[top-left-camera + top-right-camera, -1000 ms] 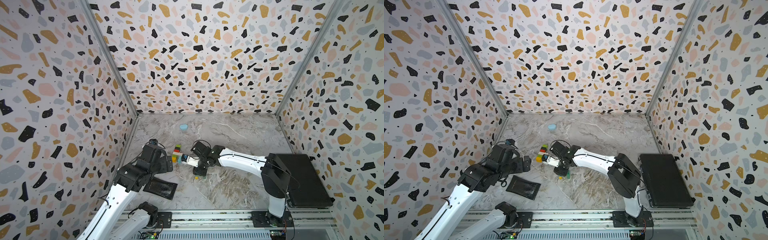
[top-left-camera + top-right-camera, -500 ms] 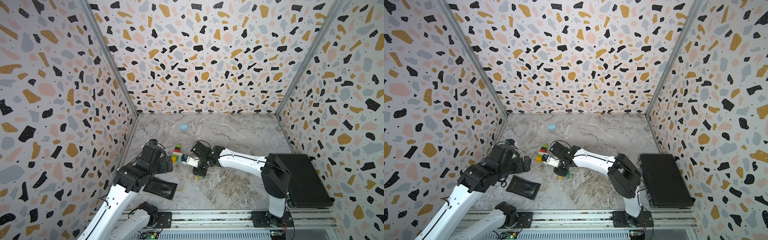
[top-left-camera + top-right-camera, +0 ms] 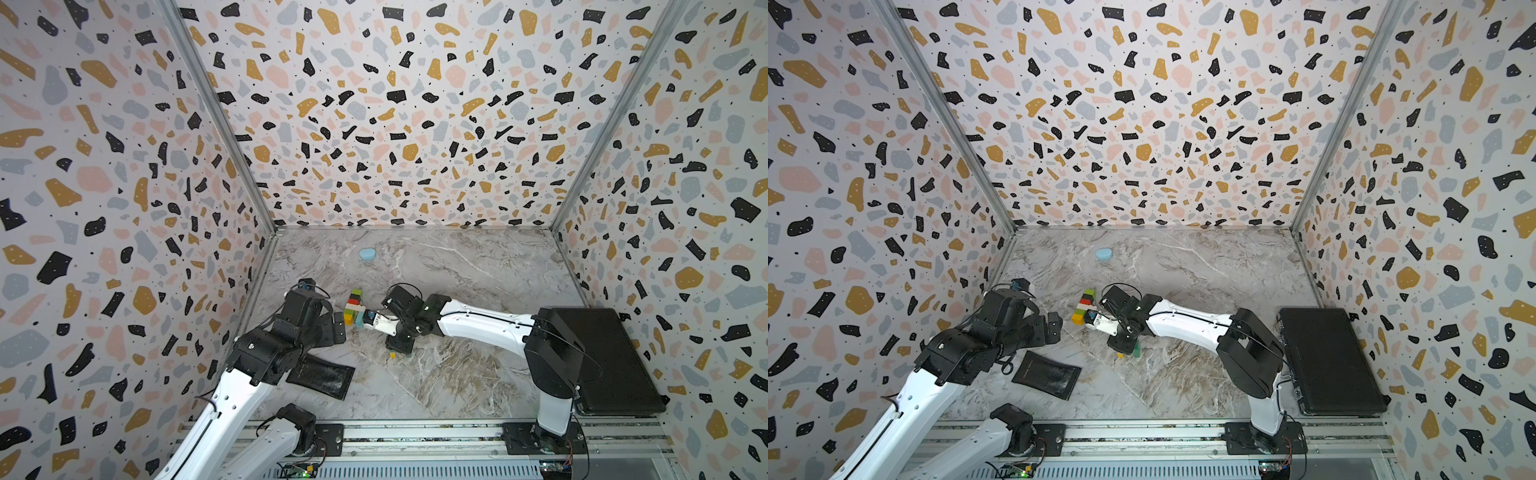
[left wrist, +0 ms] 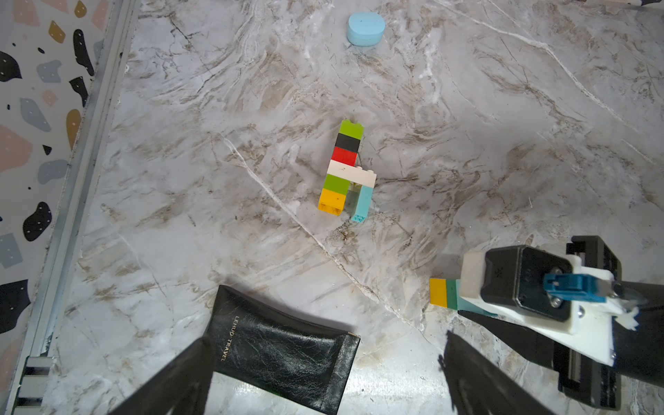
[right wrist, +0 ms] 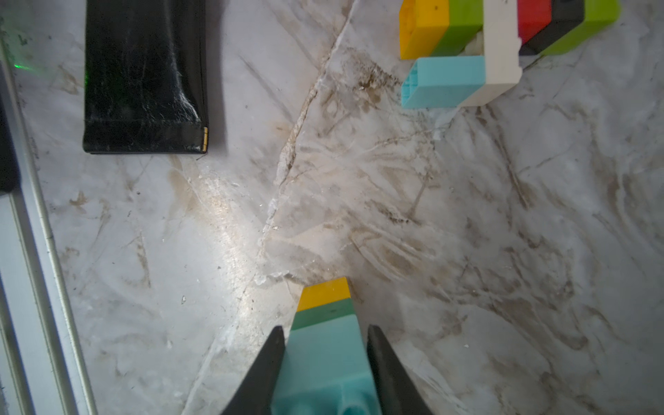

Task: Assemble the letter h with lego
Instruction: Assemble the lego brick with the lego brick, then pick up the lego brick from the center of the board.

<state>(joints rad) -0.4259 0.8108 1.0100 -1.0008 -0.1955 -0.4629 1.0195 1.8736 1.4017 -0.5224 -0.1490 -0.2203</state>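
- Logging the left gripper at the lower left in both top views: jaws spread wide, holding nothing, hanging over the black pouch.
- Logging the right gripper just below centre in a top view, pointing down at the marble table: fingers pressing both flanks of the short stack (light blue, dark green, yellow), clamping its light-blue end.
- Not managing to tell whether that stack is resting on the table or riding just above it.
- Placing the main lego build just up and left of the right gripper in the top views, near but apart, lying flat. Lime, black and red, the white crossbar, then lime and orange are making the long stem. The light-blue leg is hanging from the crossbar's free end.
- Noting the black case at the right edge and the pale-blue oval lump far back, both well apart from the work.
- Judging the step in hand: taking up the three-brick stack, probably for the short-leg side of the h.
- Expecting the next move to call for lifting clear, carrying up-left and lining up with the leg's open end. Pressing gently, since the loose build could slide; bracing it with the idle left gripper would help.
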